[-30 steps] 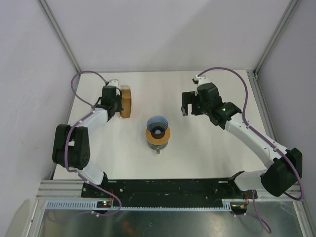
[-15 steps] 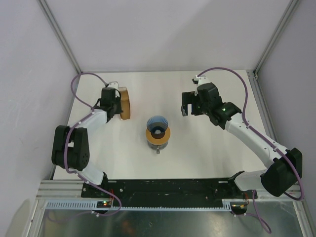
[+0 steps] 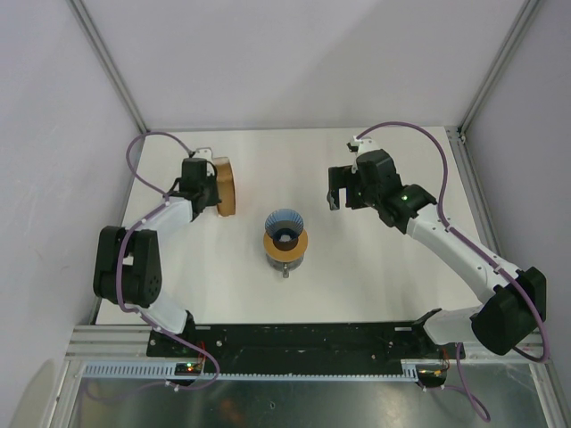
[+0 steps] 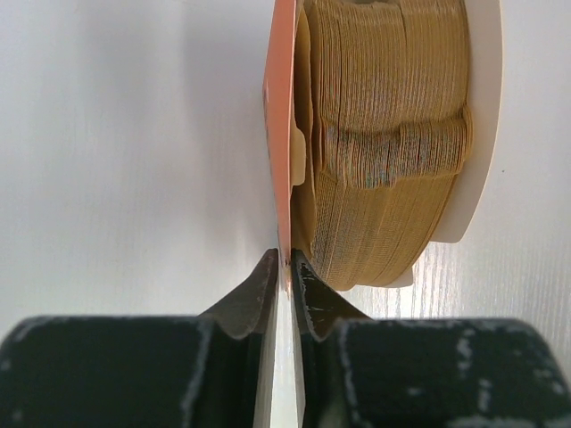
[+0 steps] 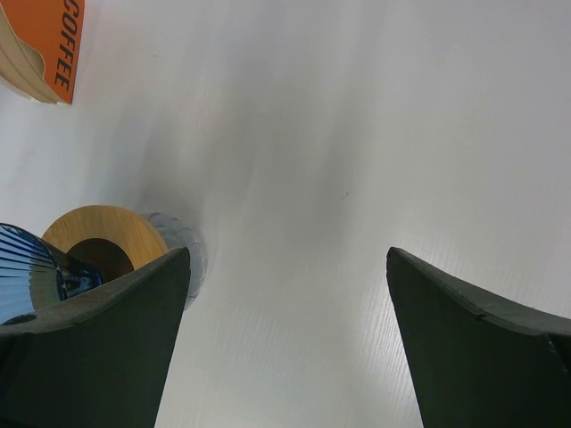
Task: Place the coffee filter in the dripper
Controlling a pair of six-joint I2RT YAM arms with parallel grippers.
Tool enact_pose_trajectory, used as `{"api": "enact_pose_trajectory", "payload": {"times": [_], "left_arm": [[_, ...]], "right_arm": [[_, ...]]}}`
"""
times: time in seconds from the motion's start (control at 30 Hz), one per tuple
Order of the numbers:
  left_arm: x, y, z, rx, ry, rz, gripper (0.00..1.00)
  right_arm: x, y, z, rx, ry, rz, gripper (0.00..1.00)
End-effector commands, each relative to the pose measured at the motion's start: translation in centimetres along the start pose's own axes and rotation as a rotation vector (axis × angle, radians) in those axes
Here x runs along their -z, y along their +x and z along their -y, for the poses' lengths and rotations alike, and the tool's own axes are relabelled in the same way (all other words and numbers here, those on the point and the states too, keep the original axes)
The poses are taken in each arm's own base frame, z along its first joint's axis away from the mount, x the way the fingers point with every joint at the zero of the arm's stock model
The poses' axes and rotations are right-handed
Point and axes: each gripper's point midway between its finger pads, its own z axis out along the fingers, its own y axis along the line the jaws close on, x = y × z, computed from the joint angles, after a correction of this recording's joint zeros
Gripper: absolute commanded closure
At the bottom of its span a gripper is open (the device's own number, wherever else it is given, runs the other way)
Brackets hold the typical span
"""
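The left end effector (image 4: 285, 264) is closed on the orange edge of the packet (image 4: 279, 107), marked "COFFEE", with the tan filters (image 4: 384, 134) stacked inside it. The right end effector (image 5: 285, 294) hangs open near the blue dripper (image 3: 285, 223), which stands in the middle of the table (image 3: 375, 267).

Only readable text is "COFFEE": dark capitals running sideways down the orange packet (image 5: 40, 36), top-left corner of the right wrist view. In the overhead view the same packet, far-left on the tabletop (image 3: 357, 267), shows lettering too small to read.
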Motion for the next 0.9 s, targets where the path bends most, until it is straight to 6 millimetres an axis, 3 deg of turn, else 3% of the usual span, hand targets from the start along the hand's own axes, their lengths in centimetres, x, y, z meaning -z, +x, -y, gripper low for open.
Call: {"api": "enact_pose_trajectory", "payload": {"times": [0.0,0.1,0.2,0.43,0.87], "left_arm": [[0.6,-1.7,0.1,0.008,0.012,0.052,0.87],[0.5,-1.5,0.2,0.013,0.016,0.043,0.97],[0.6,-1.1,0.2,0.023,0.019,0.031,1.0],[0.4,-0.4,0.1,0.029,0.022,0.005,0.92],[-0.2,0.0,-0.2,0.038,0.032,-0.018,0.93]], "right_arm": [[0.2,-0.6,-0.1,0.0,-0.009,0.022,0.05],[0.3,-0.6,-0.1,0.001,-0.007,0.021,0.05],[0.3,-0.6,-0.1,0.001,-0.006,0.023,0.05],[0.2,-0.6,-0.2,0.0,-0.011,0.022,0.05],[0.4,-0.7,-0.2,0.004,-0.011,0.026,0.05]]}}
